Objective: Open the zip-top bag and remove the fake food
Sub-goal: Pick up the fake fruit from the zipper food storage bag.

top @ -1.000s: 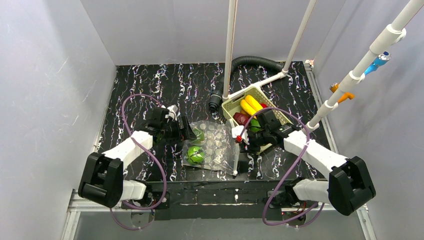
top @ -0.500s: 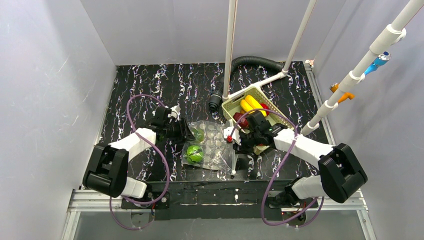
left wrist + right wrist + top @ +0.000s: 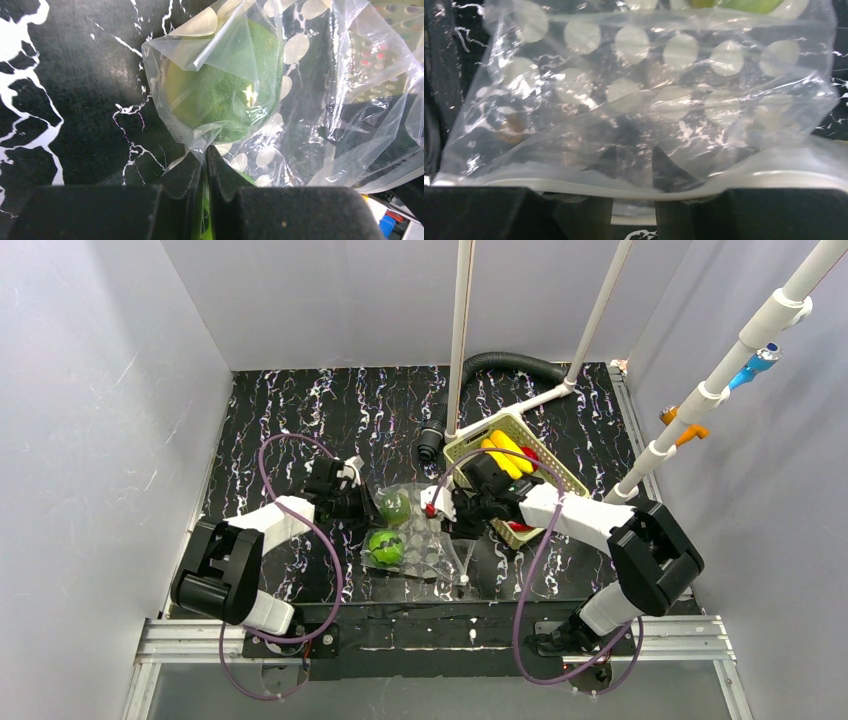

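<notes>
Pale slotted basket (image 3: pixel 548 445) stands on the black marbled tabletop (image 3: pixel 300 410), right of centre. A black corrugated hose (image 3: pixel 505 360) curls behind it.

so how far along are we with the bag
Partly done: the banana and a red piece lie in the basket. In hand: the left gripper pinches the zip-top bag by its left edge, and the right gripper looks open inside its mouth. Left: two green pieces remain in the bag.

Clear zip-top bag (image 3: pixel 436 540) — white dots; green fruit (image 3: pixel 388 547); black table (image 3: pixel 300 410) (white-veined).
</notes>
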